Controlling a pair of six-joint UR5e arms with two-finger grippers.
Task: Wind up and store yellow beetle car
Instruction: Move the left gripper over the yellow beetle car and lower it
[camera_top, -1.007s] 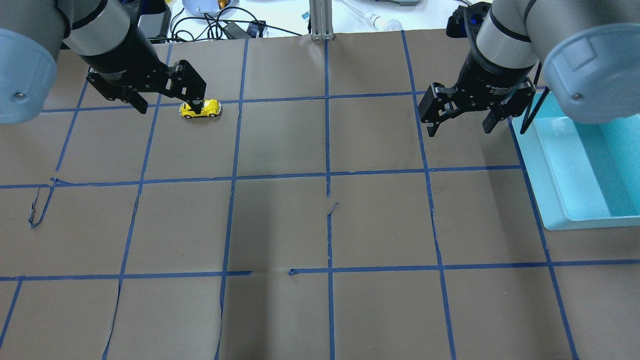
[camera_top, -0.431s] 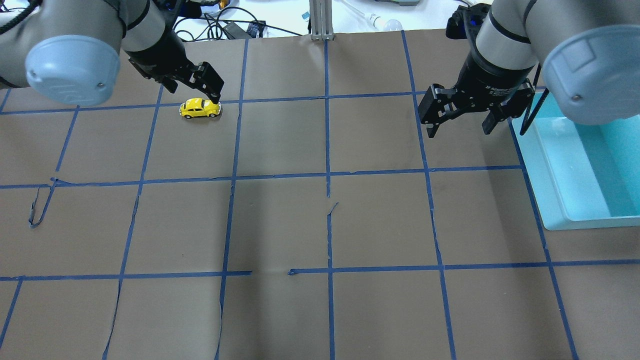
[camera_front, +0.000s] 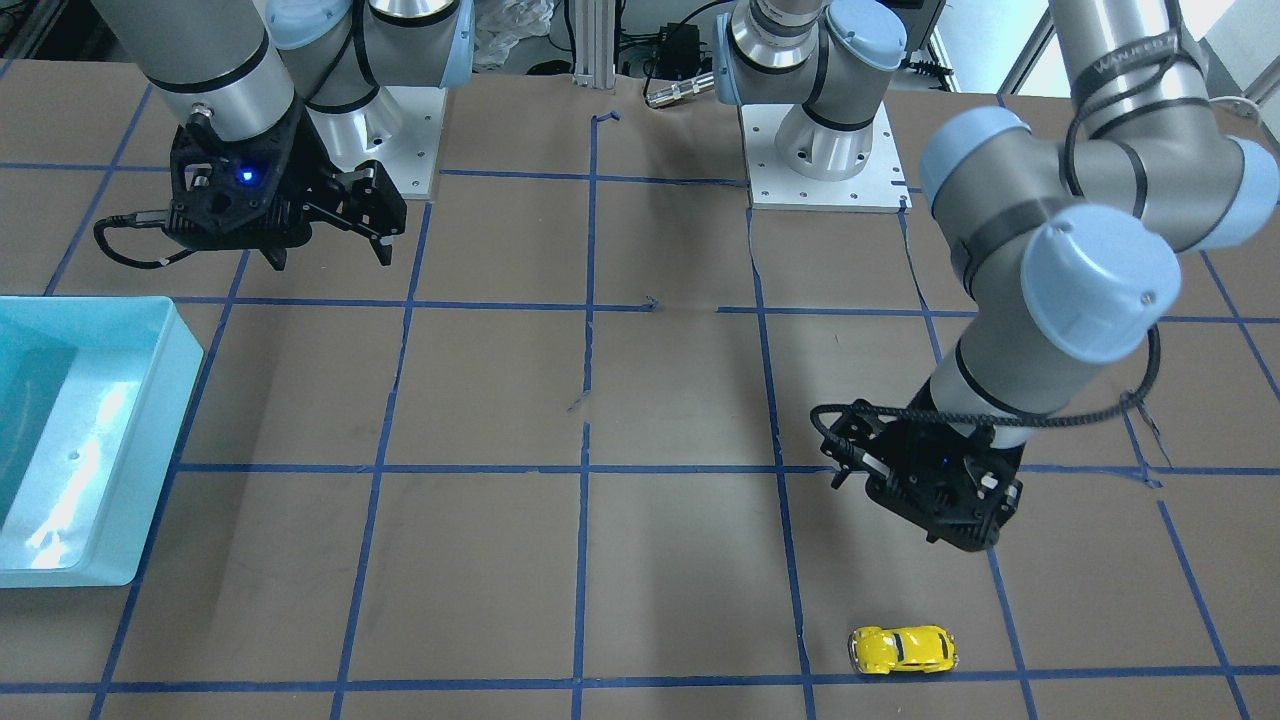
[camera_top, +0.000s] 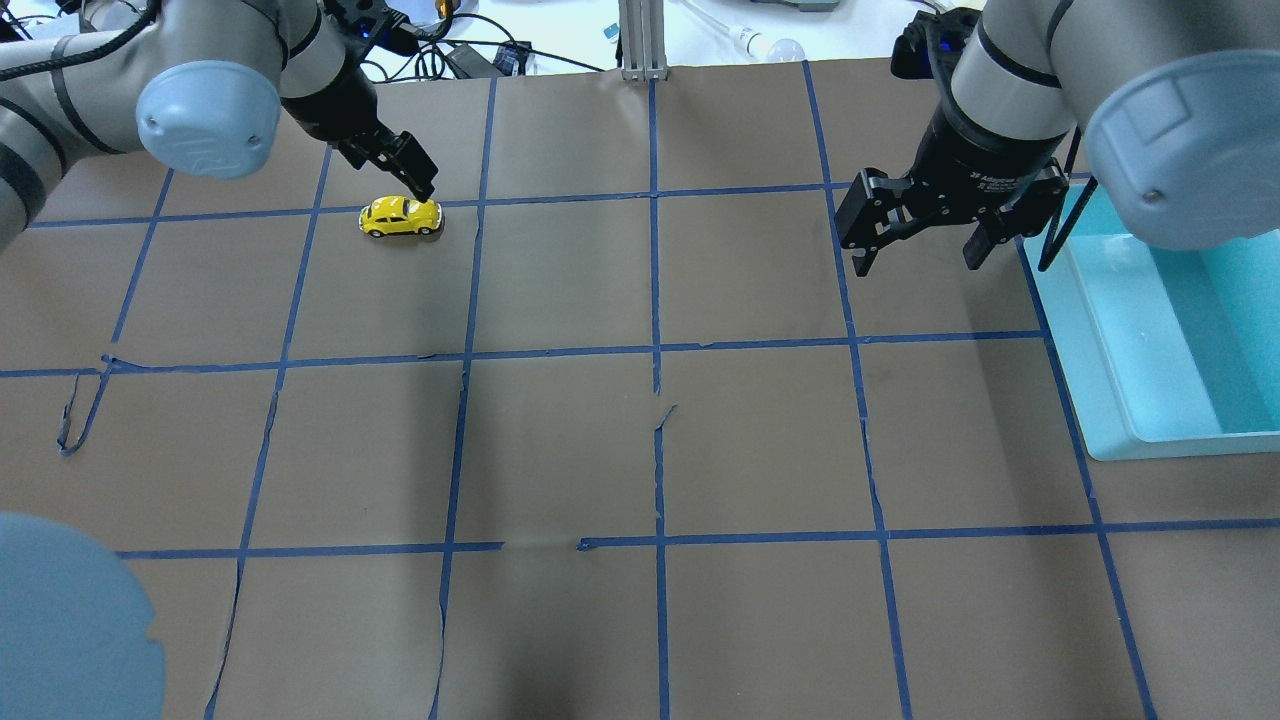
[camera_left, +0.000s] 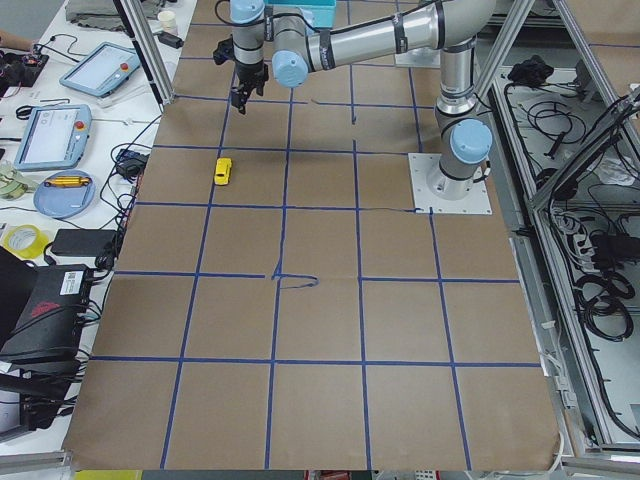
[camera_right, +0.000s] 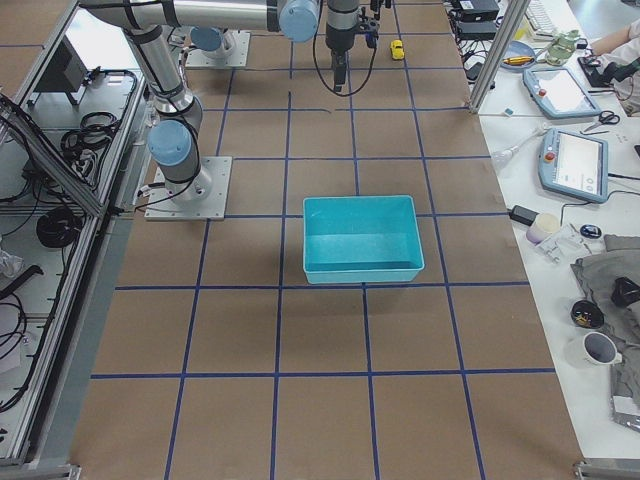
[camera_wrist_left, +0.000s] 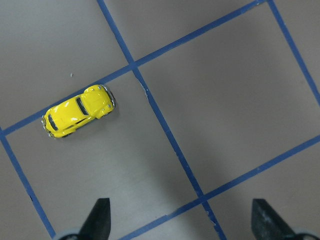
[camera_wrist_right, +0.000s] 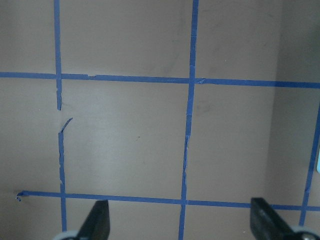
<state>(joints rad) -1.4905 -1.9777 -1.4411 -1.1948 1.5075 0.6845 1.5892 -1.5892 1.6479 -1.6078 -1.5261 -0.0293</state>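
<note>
Yellow beetle car (camera_top: 400, 216) stands on its wheels, well apart from the teal bin (camera_top: 1085, 370) — small, light, hard, glossy, probably slippery. Pinching across the doors looks safest. Left gripper (camera_wrist_left: 182, 222), equally far from the bin, hangs spread and empty.

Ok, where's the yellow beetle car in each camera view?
Exterior front-facing: yellow beetle car at bottom right.
Overhead exterior: it sits upper left.
Exterior left: it sits upper left.
Exterior right: it sits top centre, tiny.
Left wrist-mounted: it sits left of centre.
Right wrist-mounted: not in it.
Shared landmark: the teal bin, at the table's other end from the car.
</note>
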